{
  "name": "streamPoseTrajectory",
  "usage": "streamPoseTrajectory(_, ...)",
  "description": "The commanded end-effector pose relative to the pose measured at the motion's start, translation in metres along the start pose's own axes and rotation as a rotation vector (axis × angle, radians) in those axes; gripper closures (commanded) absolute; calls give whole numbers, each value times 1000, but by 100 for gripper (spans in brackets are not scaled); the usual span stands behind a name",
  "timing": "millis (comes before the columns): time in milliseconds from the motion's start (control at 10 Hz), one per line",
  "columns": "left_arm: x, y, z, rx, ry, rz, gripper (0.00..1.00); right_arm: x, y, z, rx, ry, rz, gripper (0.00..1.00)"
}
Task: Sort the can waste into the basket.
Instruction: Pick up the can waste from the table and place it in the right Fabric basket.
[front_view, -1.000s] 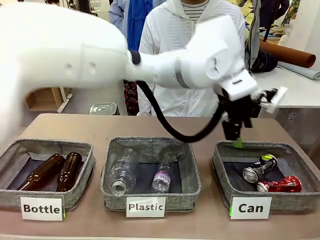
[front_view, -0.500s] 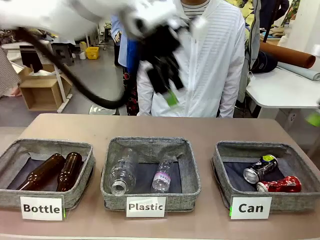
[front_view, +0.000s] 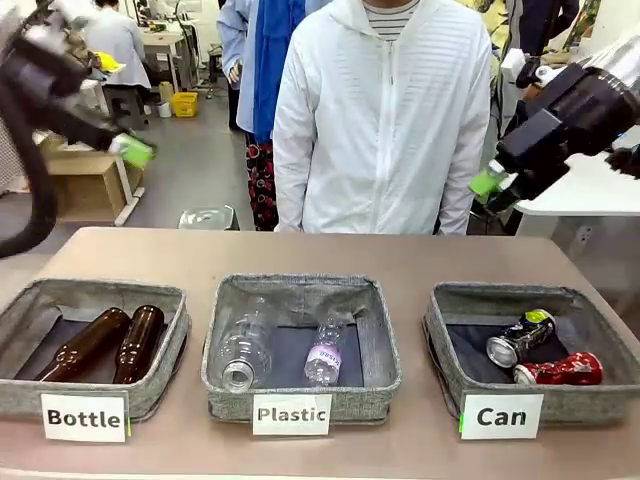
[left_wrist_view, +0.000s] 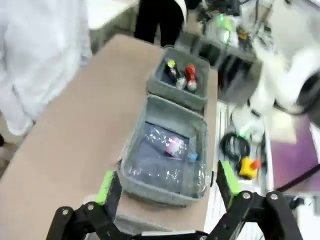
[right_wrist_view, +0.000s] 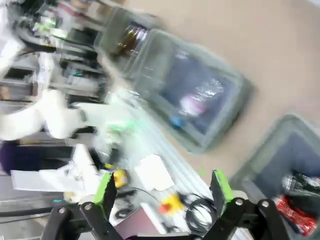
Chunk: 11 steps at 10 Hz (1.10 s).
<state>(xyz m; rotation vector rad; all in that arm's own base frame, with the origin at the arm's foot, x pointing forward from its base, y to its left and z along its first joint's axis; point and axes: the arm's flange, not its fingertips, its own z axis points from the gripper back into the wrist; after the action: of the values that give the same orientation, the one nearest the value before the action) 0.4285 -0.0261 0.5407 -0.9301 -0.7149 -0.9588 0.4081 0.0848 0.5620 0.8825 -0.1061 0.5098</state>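
Note:
The dented red can (front_view: 560, 370) and the black can (front_view: 520, 337) with a silver top lie side by side in the grey basket (front_view: 437, 335) labelled "Can" at the table's right. My left gripper (front_view: 125, 148) is high at the far left, open and empty, far from the cans. Raised above and behind the Can basket at the upper right, my right gripper (front_view: 492, 190) is also open and empty. In the left wrist view the open gripper (left_wrist_view: 167, 182) looks across the Plastic basket to the Can basket (left_wrist_view: 156, 87) with the red can (left_wrist_view: 190, 75). The right wrist view is blurred; its gripper (right_wrist_view: 162, 186) is open off to the side of the red can (right_wrist_view: 295, 207).
The middle basket (front_view: 300, 412) labelled "Plastic" holds two clear bottles. The left basket (front_view: 85, 417) labelled "Bottle" holds two brown glass bottles. A person in a white jacket (front_view: 380, 120) stands at the far edge of the table.
My left arm swung up and away from above the Can basket, across the scene to the upper left. My right gripper came into view at the upper right. The cans lie still.

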Motion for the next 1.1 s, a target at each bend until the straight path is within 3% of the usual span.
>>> streamPoseTrajectory(0, -56, 61, -2, -119, -289, 201, 0, -15, -13, 34, 230, -76, -80, 0)
streamPoseTrajectory(100, -96, 95, -4, -211, -366, 313, 0, -24, -11, 51, 267, -118, -102, 0)
streamPoseTrajectory(200, -128, 129, -10, -198, -450, 484, 0, -32, -10, 63, 215, -159, -121, 0)
streamPoseTrajectory(300, -89, 60, 17, -107, -241, 221, 0, -16, -11, 32, 217, -71, -64, 0)
streamPoseTrajectory(1000, -89, 60, 17, -107, -241, 221, 0, -16, -11, 32, 217, -71, -64, 0)
